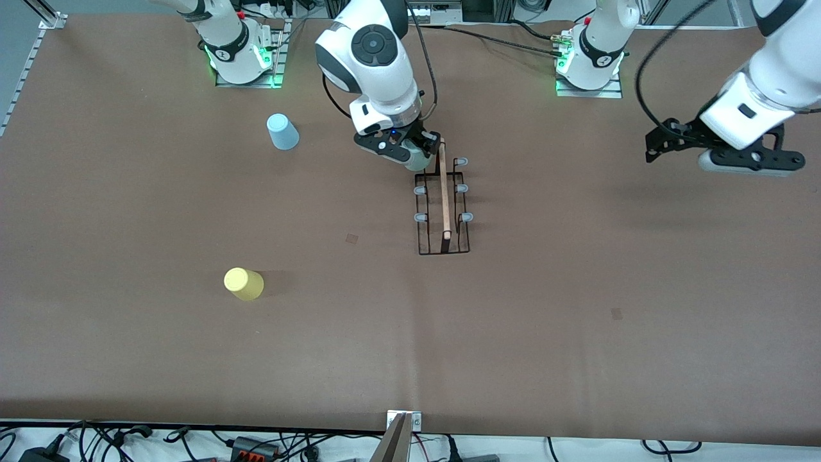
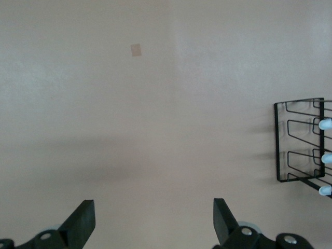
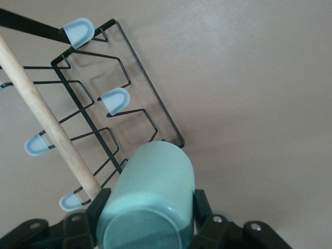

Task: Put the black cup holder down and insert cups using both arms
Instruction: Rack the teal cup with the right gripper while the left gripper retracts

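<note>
The black cup holder (image 1: 442,205) stands mid-table, its wooden rod handle (image 1: 444,189) on top and grey-blue-tipped prongs at both sides. My right gripper (image 1: 415,154) is shut on the sage green cup (image 1: 417,160), over the rack's end nearest the robots' bases. In the right wrist view the cup (image 3: 150,199) sits between the fingers (image 3: 98,205), beside the handle (image 3: 49,122) and rack (image 3: 124,98). The light blue cup (image 1: 282,131) and yellow cup (image 1: 244,283) stand toward the right arm's end. My left gripper (image 1: 718,149) hangs open and empty over bare table; its wrist view shows the rack's edge (image 2: 303,140).
The brown table mat (image 1: 577,289) has small square marks (image 1: 351,238). The arm bases (image 1: 244,58) stand at the robots' edge, with cables and a clamp (image 1: 401,436) along the edge nearest the front camera.
</note>
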### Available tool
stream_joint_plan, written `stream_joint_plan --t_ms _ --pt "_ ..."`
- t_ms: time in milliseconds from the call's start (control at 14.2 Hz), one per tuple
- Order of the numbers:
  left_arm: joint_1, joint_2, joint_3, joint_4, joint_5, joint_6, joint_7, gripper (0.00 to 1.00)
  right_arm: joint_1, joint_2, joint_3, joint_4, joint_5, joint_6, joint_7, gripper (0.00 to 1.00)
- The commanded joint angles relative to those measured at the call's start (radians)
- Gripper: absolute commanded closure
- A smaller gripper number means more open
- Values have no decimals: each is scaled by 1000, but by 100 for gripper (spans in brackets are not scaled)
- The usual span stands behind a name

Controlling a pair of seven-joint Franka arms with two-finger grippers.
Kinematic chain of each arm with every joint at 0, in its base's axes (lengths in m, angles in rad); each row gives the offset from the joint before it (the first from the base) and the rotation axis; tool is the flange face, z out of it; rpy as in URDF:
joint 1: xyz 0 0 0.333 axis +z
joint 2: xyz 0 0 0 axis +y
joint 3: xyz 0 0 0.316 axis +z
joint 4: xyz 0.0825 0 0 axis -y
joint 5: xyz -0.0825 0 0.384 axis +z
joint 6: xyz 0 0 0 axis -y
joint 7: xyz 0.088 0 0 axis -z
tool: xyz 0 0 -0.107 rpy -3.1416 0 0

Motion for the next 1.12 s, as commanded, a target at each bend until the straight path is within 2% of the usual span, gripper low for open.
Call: stream_joint_plan --t_ms 0,70,140,211,281,351,632,772,1053 --pt "-18 -3 25 21 -13 -5 4 0 11 34 5 23 -31 8 28 75" --pt "-22 -3 25 29 -10 -8 7 0 9 38 5 23 -31 9 28 75" --pt "-56 -5 28 31 21 -16 7 0 11 40 5 25 -31 15 27 66" --pt "-79 -8 34 32 89 -23 8 0 11 49 5 25 -29 26 28 54" --pt "-82 -15 33 40 126 -33 10 0 9 52 5 26 -28 29 28 32" --pt "-78 -14 33 41 128 -59 16 0 9 52 5 26 -28 31 28 2" --pt "-72 -14 27 52 127 -118 4 0 -26 17 5 28 -26 12 2 0" --pt "-69 -13 30 58 127 -123 4 0 -69 -9 5 25 -28 -40 -11 0" --pt "-67 -9 30 60 125 -125 7 0 -254 -72 -5 -5 -32 -198 -330 0"
